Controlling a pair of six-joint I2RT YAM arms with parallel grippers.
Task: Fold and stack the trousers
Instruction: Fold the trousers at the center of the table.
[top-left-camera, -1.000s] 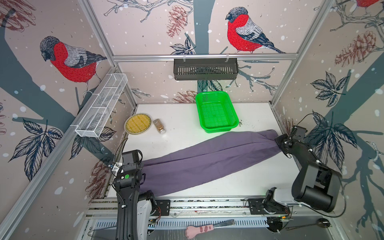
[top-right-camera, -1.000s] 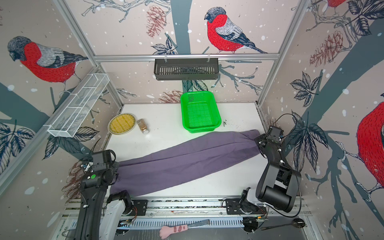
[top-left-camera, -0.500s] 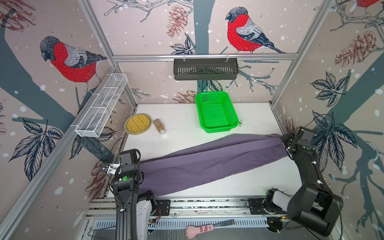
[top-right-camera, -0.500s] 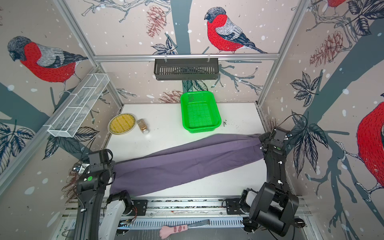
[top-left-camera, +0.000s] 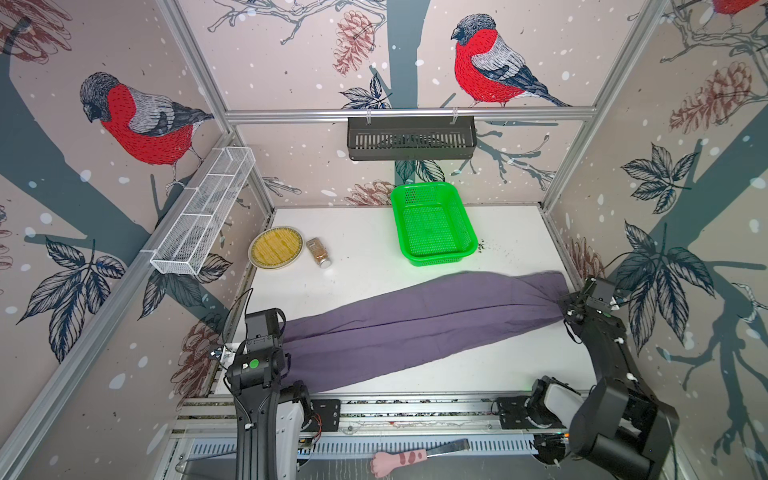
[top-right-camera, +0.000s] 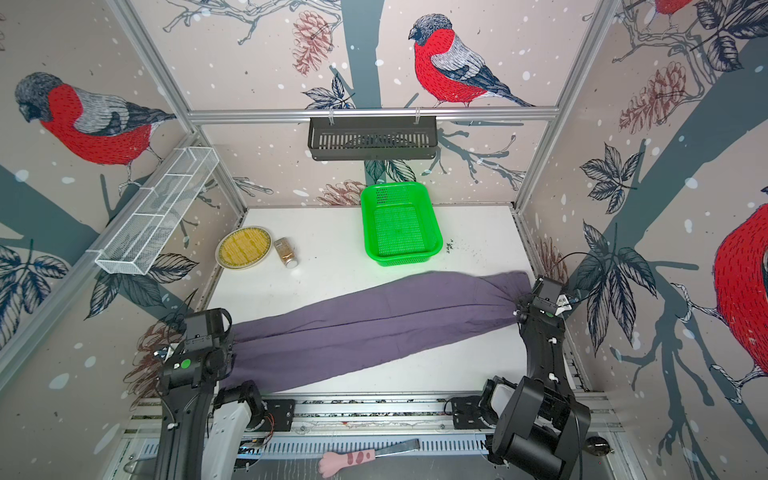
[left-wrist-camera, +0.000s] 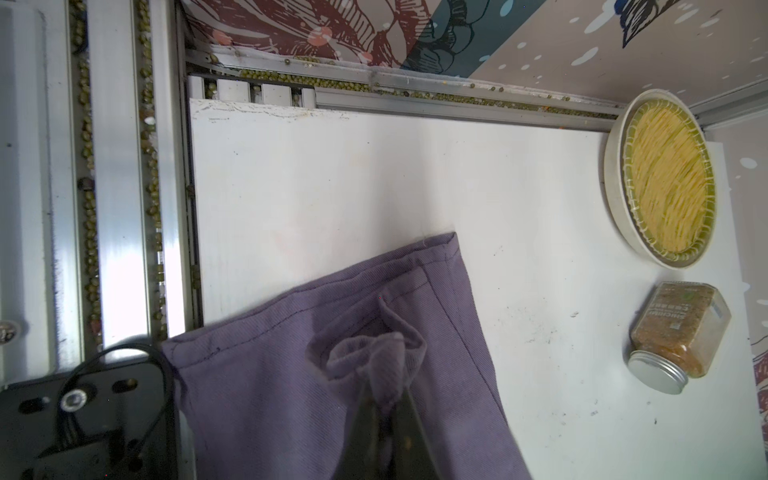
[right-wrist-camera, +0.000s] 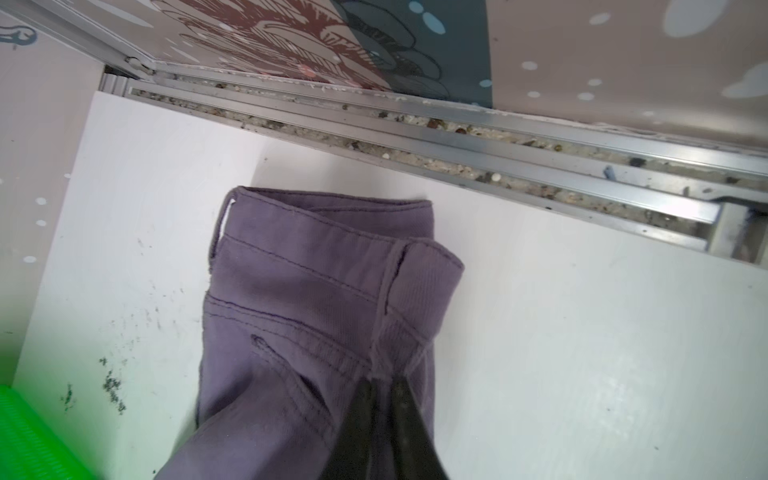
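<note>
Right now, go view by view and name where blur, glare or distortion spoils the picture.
Both top views: sharp and evenly lit, though the wide lens splays the frame posts outward. Left wrist: glare on the aluminium rail; left gripper dark and soft. Right wrist: the green basket corner is a blur, tinting the table green.

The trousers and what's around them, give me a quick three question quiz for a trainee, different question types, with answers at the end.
1. True or false: the trousers lie inside the green basket.
2. Which part of the trousers sits at the right arm's fingers? A) the leg hems, B) the waistband, C) the knees.
3. What lies on its side next to the round dish?

Key: 1, false; they are spread across the table, nearer the robot than the basket. 2, B. 3, a spice jar.
</note>
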